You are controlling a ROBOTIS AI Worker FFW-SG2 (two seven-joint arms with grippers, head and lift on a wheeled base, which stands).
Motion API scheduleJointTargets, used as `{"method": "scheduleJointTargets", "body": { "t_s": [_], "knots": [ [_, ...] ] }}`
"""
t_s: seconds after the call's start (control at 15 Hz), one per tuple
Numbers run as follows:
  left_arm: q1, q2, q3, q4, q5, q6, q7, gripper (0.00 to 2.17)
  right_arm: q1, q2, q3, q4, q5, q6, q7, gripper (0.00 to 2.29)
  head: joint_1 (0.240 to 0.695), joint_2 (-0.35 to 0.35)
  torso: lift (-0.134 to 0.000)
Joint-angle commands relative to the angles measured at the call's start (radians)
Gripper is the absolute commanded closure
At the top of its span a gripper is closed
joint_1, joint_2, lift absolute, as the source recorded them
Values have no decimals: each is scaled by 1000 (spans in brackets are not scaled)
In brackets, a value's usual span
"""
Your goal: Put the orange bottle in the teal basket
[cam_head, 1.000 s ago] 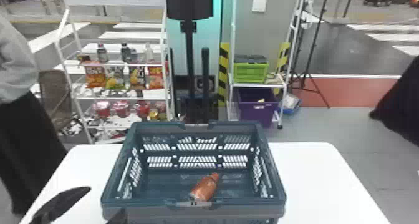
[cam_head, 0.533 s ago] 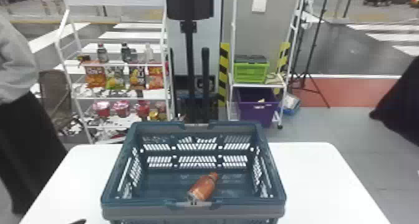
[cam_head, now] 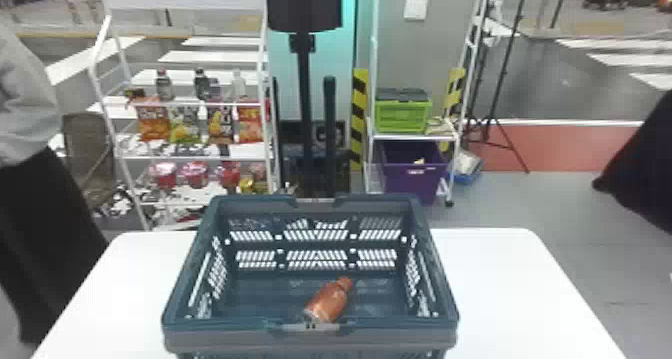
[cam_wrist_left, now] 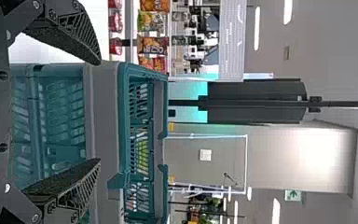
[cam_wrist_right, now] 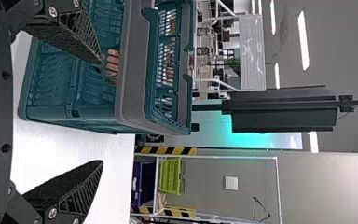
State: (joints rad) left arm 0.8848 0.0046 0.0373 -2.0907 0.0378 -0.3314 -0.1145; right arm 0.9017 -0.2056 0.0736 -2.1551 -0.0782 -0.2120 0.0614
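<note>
The orange bottle (cam_head: 328,300) lies on its side on the floor of the teal basket (cam_head: 310,336), close to the near wall, its cap pointing away and to the right. In the left wrist view my left gripper (cam_wrist_left: 99,111) is open with nothing between its fingers, facing the basket's side (cam_wrist_left: 107,93). My right gripper (cam_wrist_right: 102,112) stands open and holds nothing in the right wrist view, beside a corner of the basket (cam_wrist_right: 135,70); the orange bottle (cam_wrist_right: 112,65) shows through the slots in the basket wall.
The basket stands on a white table (cam_head: 505,293). Behind are a snack shelf (cam_head: 190,103) at the left, a black stand (cam_head: 302,83), and a rack with a green crate (cam_head: 402,115) and a purple bin (cam_head: 414,175).
The left gripper, earlier at the head view's lower left, has pulled back toward the bottom edge and out of that view. Basket and bottle have stayed in place.
</note>
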Motion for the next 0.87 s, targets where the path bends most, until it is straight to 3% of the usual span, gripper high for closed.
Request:
{"method": "scheduleJointTargets", "body": {
  "t_s": [0.0, 0.33, 0.8],
  "knots": [
    [2, -7, -11, 6, 2, -1, 7, 174, 5, 0, 0, -3, 0, -7, 0, 130, 499, 0, 0],
    [6, -7, -45, 6, 5, -4, 52, 174, 11, 3, 0, -3, 0, -10, 2, 130, 499, 0, 0],
    [6, -7, -45, 18, 5, -13, 53, 174, 9, 8, -2, 3, 0, -19, 2, 130, 499, 0, 0]
  ]
}}
